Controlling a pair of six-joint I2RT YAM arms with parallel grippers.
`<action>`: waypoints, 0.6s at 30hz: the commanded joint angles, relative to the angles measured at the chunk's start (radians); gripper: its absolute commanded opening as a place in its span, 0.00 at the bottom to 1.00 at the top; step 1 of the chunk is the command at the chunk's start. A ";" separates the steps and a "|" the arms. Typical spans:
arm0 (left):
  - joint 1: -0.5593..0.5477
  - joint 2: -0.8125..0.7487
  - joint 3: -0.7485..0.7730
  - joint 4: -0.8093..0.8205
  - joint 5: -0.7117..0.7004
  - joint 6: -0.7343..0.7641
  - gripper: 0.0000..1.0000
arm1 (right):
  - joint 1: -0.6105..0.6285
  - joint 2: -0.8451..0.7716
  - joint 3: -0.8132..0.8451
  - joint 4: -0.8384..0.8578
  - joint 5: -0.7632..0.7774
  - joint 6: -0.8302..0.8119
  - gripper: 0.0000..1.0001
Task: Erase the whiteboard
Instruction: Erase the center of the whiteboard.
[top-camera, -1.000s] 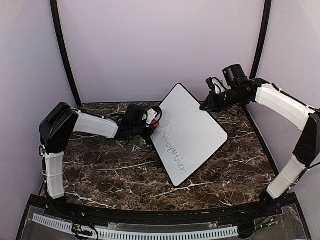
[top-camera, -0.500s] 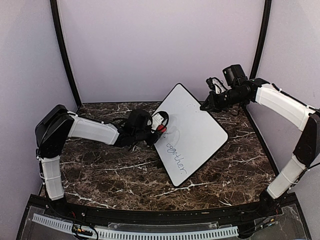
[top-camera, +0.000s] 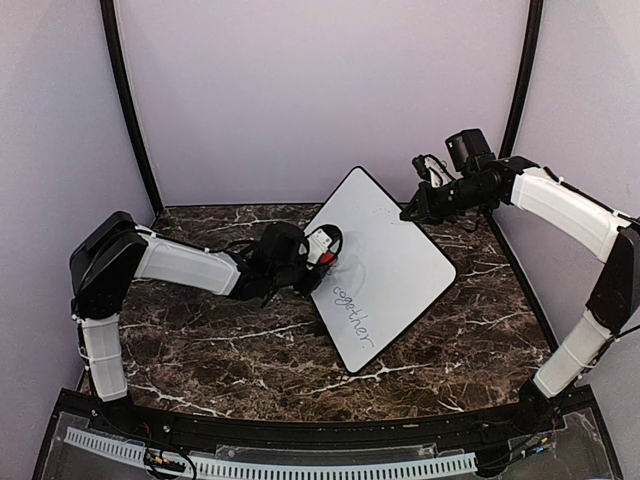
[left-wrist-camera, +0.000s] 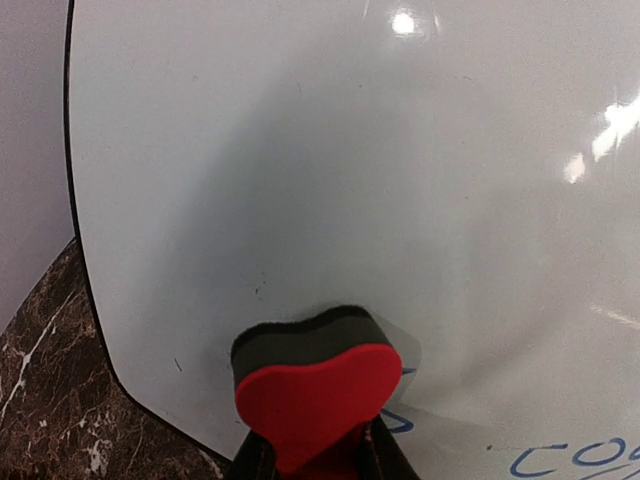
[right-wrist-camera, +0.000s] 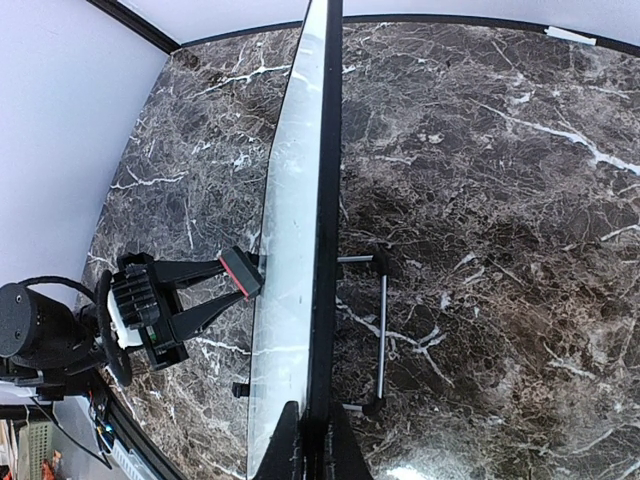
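My left claw (left-wrist-camera: 318, 458) is clamped on a heart-shaped eraser (left-wrist-camera: 315, 395), red-backed with a dark spongy felt face. The felt is pressed flat against the glossy whiteboard (left-wrist-camera: 300, 150) straight ahead of the claw, with blue handwriting (left-wrist-camera: 570, 458) just off to its lower right. My right claw (right-wrist-camera: 308, 445) is pinched tight on the board's thin black edge, and the smooth white panel stands tilted ahead of it over the veined brown marble table (right-wrist-camera: 480, 150).
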 joint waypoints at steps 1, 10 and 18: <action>0.036 0.085 0.038 -0.115 0.056 -0.017 0.00 | 0.046 0.006 -0.024 0.019 -0.134 -0.125 0.00; 0.093 0.094 0.143 -0.219 0.130 0.031 0.00 | 0.045 0.006 -0.022 0.019 -0.135 -0.124 0.00; -0.025 0.072 0.089 -0.176 0.148 0.032 0.00 | 0.045 0.007 -0.020 0.018 -0.134 -0.125 0.00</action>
